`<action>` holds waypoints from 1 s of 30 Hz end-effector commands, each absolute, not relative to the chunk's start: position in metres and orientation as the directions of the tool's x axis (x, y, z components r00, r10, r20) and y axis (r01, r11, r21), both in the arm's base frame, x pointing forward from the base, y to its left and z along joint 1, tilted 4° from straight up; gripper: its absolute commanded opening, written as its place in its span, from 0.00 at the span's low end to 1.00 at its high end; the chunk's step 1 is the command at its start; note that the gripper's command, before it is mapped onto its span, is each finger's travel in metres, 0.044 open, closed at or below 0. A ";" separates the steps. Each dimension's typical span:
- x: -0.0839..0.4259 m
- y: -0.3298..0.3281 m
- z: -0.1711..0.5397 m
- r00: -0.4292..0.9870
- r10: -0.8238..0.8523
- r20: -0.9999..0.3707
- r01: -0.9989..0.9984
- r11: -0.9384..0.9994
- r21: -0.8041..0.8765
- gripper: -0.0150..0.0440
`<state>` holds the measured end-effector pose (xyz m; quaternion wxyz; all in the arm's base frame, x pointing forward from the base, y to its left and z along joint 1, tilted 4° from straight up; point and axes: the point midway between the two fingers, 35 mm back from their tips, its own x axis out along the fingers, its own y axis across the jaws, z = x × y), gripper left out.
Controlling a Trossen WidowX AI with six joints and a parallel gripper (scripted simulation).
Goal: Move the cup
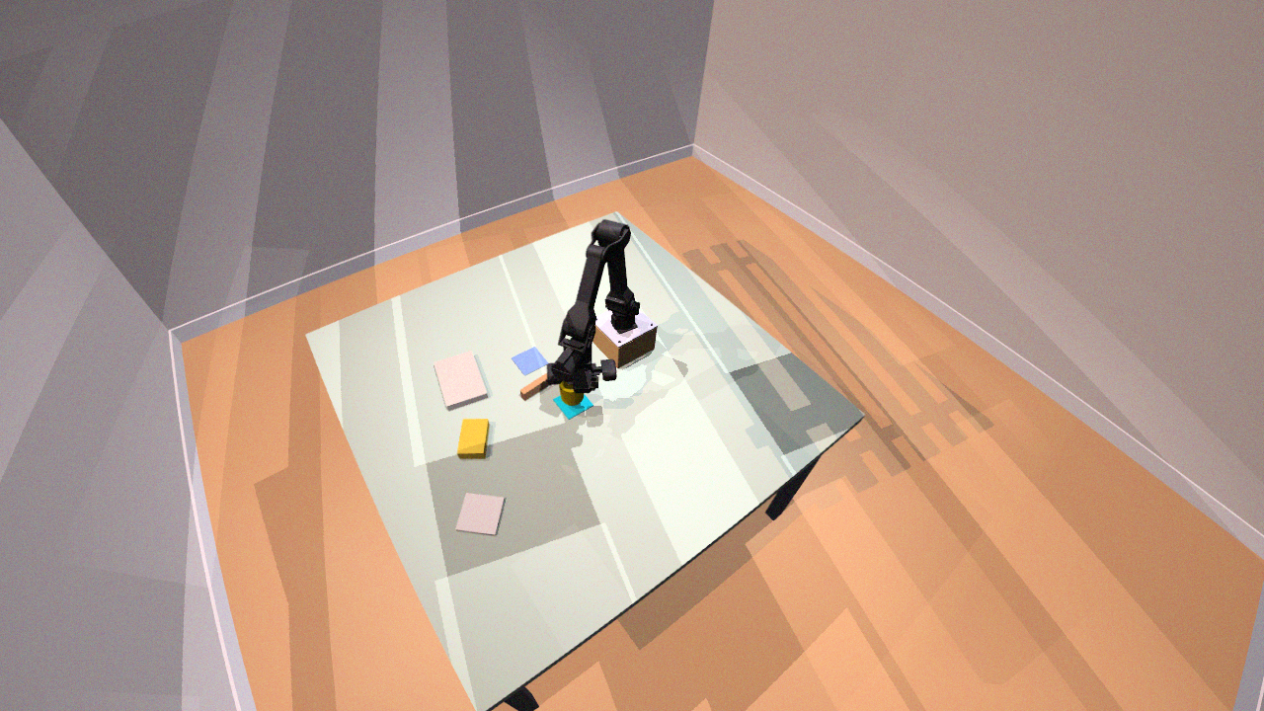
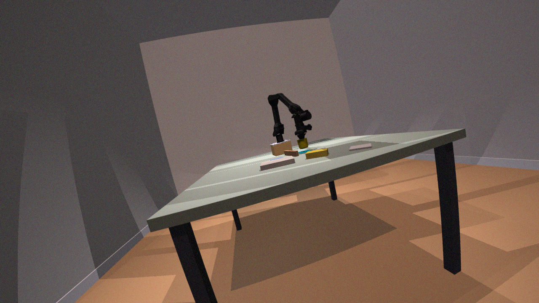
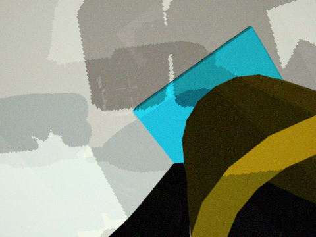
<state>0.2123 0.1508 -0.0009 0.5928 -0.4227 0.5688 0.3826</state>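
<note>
Your jaws (image 1: pixel 573 385) (image 2: pixel 301 137): clamped on cup (image 1: pixel 572 395) (image 2: pixel 302 143) (image 3: pixel 210 122) | cup: above cyan pad (image 1: pixel 573 406) (image 2: pixel 303 151) (image 3: pixel 158 128) | risk: releasing high or tilted could topple it, spilling marbles

The black arm (image 1: pixel 583 296) (image 2: pixel 287 101) stands upright from its base, which I take as the landmark. Its lower part rises almost straight above the base to a bent elbow (image 1: pixel 610 233) (image 2: pixel 273 98), the highest point of the arm. From there the forearm (image 1: pixel 587 287) (image 2: pixel 289 102) slopes down and away to a wrist (image 1: pixel 574 362) (image 2: pixel 302 115) well above the bench and off to one side of the base. Below it the pincer (image 1: pixel 573 386) (image 2: pixel 301 137) points downward, lower than the elbow, closed on the cup.
</note>
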 end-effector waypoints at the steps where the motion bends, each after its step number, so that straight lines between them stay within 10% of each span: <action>1: 0.211 0.149 -0.008 0.057 -0.033 -0.998 -0.933 0.354 -0.065 0.25; 25: 0.211 0.150 -0.019 0.059 -0.028 -0.998 -0.935 0.350 -0.065 0.25; 30: 0.211 0.150 -0.019 0.059 -0.028 -0.998 -0.935 0.350 -0.065 0.48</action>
